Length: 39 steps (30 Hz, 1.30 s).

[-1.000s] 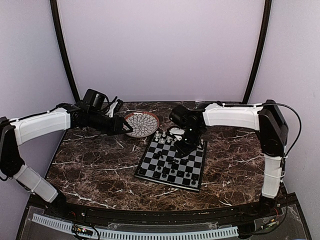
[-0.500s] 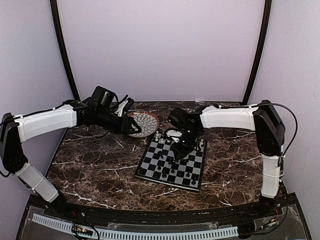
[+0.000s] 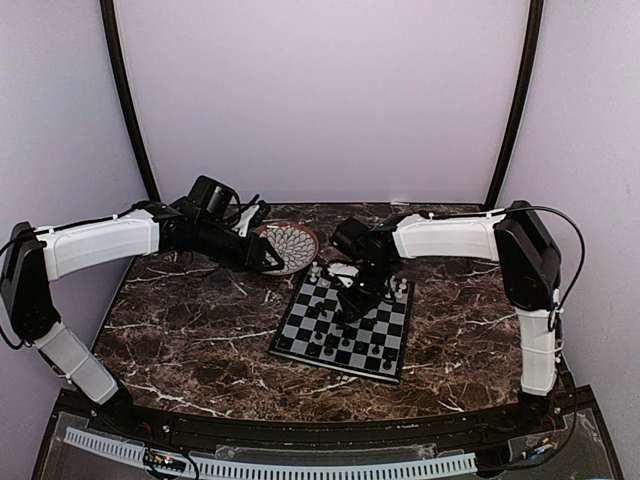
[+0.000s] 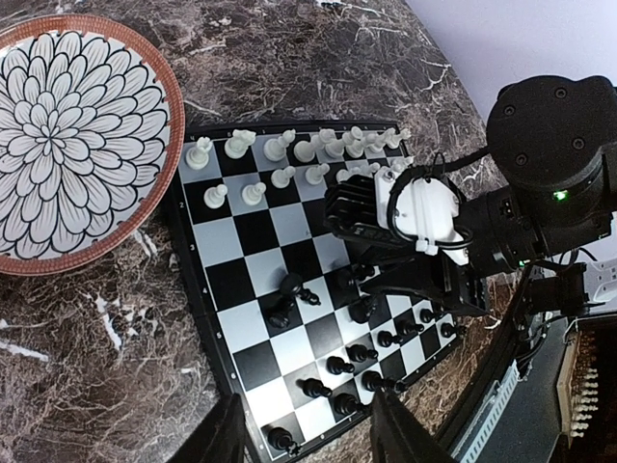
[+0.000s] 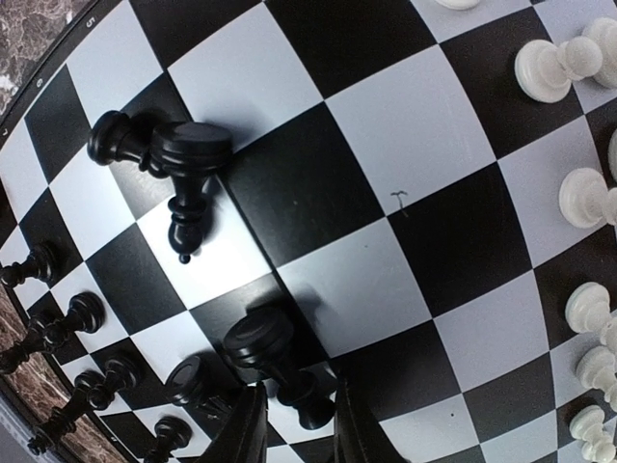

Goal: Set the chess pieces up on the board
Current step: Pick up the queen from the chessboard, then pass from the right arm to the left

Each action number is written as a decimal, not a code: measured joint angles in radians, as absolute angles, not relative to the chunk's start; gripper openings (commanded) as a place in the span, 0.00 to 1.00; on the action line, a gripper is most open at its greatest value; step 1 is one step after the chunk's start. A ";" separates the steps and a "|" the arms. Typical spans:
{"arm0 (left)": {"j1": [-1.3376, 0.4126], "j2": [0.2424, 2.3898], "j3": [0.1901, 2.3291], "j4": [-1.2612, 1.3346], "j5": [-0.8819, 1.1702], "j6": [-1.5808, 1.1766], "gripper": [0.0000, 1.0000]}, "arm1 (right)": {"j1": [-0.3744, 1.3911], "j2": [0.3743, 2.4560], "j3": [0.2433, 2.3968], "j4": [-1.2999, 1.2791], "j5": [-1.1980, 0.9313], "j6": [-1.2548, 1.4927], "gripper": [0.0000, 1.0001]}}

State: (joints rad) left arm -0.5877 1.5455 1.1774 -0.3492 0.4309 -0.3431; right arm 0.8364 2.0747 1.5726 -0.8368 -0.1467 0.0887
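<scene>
The board (image 3: 300, 335) lies right of the table's middle. White chess pieces (image 4: 289, 149) fill its far rows, and black chess pieces (image 4: 352, 357) stand along its near rows. Two black pieces (image 5: 183, 164) lie toppled together near the middle. My right gripper (image 5: 294, 429) hangs low over the board (image 5: 424, 125), open. A third black piece (image 5: 275, 352) lies tilted on the squares, its head between the fingertips. My left gripper (image 4: 313, 444) hovers open and empty above the table left of the board, next to the plate.
A round brown-rimmed plate (image 4: 67, 135) with a flower pattern sits just left of the board (image 4: 246, 236), empty. In the top view my left gripper (image 3: 272, 258) overlaps the plate (image 3: 295, 240), and my right gripper (image 3: 350, 300) is over the board's far half.
My left arm has swung right, from beside the plate to over its near edge. My right gripper has shifted slightly left and nearer over the board.
</scene>
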 measured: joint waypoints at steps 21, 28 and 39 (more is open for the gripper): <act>-0.588 1.583 1.177 -0.323 0.472 -0.352 0.47 | 0.836 2.064 1.565 -0.833 -0.170 0.083 0.02; -0.588 1.630 1.177 -0.255 0.551 -0.410 0.49 | 0.837 1.963 1.562 -0.866 -0.176 0.083 0.03; -0.587 1.819 1.177 -0.049 0.864 -0.601 0.49 | 0.859 1.926 1.604 -0.869 -0.241 0.080 0.03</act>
